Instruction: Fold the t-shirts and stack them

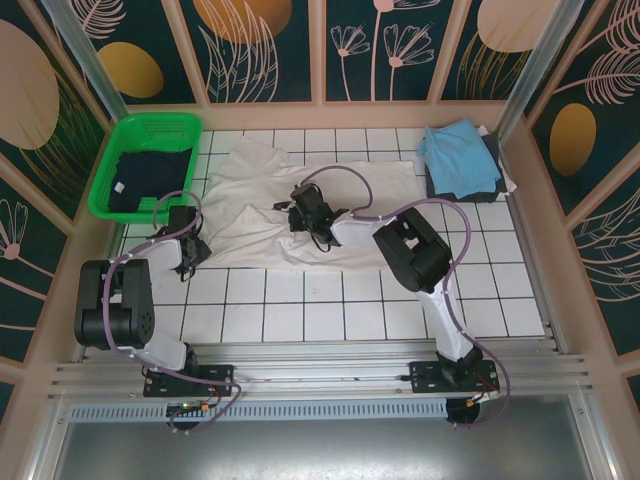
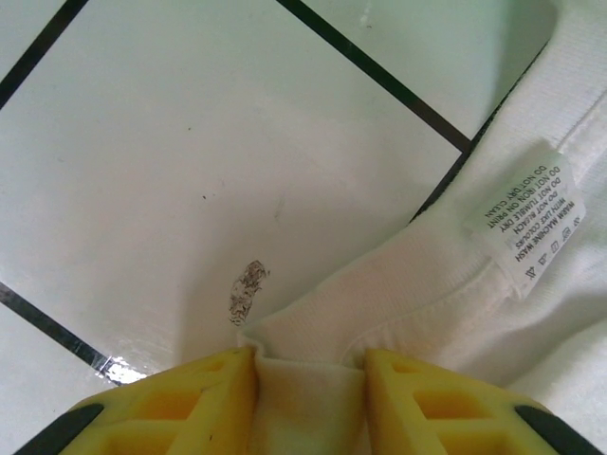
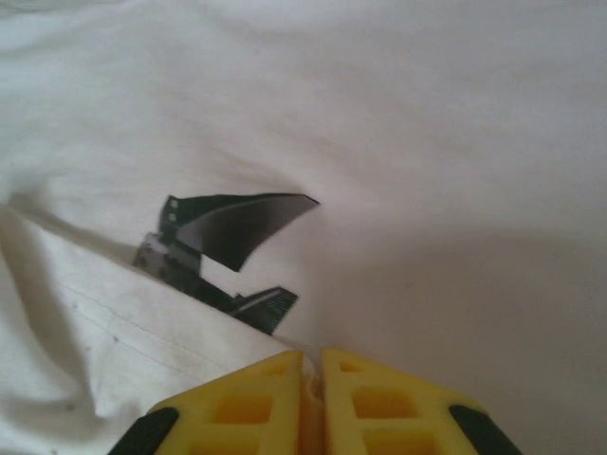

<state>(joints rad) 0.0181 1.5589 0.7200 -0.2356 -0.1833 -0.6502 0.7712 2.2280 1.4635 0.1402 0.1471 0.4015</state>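
Limp, light cream-white t-shirt: left claw is pinching its collar, right claw nipping mid-cloth; edges probably hold best.

Care label, sewn on the cream-white t-shirt, is displaying rotated washing instructions, among them "WARM MACHINE WASH" and "DO NOT DRY CLEAN"; the small marks below are too small to read.

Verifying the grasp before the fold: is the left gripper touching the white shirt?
Touching. In the left wrist view the left gripper pinches a fold of the cream-white t-shirt, cloth pressed against both yellow fingers.
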